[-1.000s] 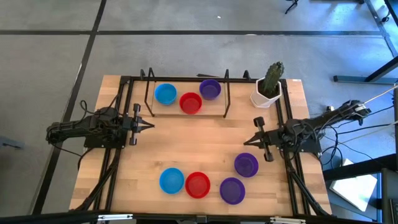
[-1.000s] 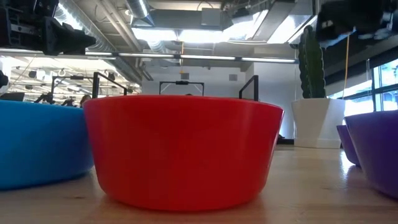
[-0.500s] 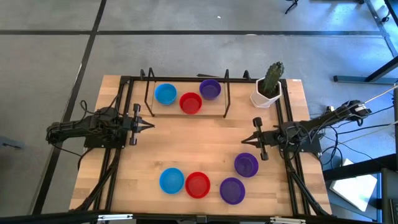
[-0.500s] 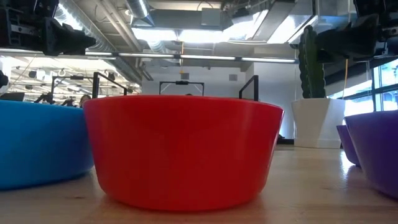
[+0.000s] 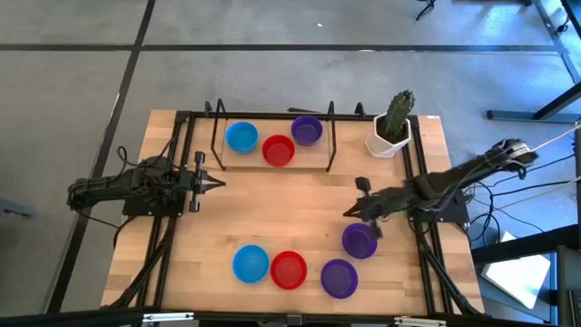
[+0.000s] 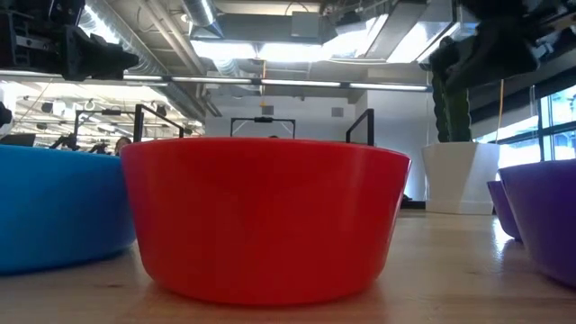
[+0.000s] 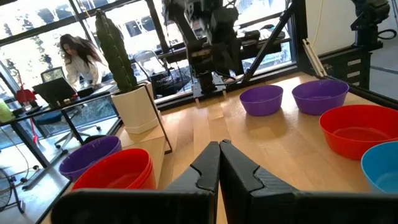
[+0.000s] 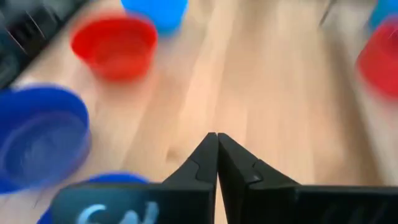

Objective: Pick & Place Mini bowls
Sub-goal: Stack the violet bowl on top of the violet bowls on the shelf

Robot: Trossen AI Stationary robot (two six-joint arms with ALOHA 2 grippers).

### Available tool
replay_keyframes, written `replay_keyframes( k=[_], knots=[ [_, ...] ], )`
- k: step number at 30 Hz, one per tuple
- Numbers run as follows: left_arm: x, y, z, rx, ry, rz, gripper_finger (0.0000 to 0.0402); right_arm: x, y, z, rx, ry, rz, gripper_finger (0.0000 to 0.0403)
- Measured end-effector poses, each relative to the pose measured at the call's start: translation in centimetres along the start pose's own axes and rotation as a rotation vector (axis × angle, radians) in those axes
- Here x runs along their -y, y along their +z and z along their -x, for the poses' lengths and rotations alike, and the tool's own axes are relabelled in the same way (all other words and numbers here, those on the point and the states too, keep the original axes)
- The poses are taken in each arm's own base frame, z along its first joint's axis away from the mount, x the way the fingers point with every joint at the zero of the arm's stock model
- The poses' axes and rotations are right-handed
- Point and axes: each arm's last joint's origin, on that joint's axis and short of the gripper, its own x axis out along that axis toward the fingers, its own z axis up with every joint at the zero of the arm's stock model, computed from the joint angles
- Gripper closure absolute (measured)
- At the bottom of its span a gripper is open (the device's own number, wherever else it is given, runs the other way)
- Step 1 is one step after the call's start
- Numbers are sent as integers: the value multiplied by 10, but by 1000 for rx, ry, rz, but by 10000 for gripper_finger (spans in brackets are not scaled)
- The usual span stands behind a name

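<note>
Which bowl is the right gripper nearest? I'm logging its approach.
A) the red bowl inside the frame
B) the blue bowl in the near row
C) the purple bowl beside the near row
C: in the high view the right gripper, shut, hangs just beside the purple bowl, far from the others.

High cam looked straight down, covering the whole table [image 5: 300, 209]. Low cam sat at tabletop height, nearly against the front red bowl [image 6: 264, 216], facing the cactus pot [image 6: 459, 175] at the back. Left wrist cam looked across the table toward that pot. Right wrist cam pointed down at the wood, close; shared the red bowl.
</note>
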Motion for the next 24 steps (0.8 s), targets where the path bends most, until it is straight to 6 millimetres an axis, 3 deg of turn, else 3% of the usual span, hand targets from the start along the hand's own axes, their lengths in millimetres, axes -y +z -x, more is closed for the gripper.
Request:
replay_keyframes(
  k=[5, 10, 18, 24],
  knots=[
    [0, 0, 0, 0, 0, 0, 398, -5, 21, -17, -290, 31, -120, 366],
    [0, 0, 0, 0, -2, 7, 398, -14, 37, -39, -459, 107, -163, 297],
    [0, 0, 0, 0, -3, 8, 398, -19, 22, -60, -751, 97, -44, 176],
    [0, 0, 0, 0, -3, 8, 398, -22, 11, -71, -836, 87, -39, 151]
  ],
)
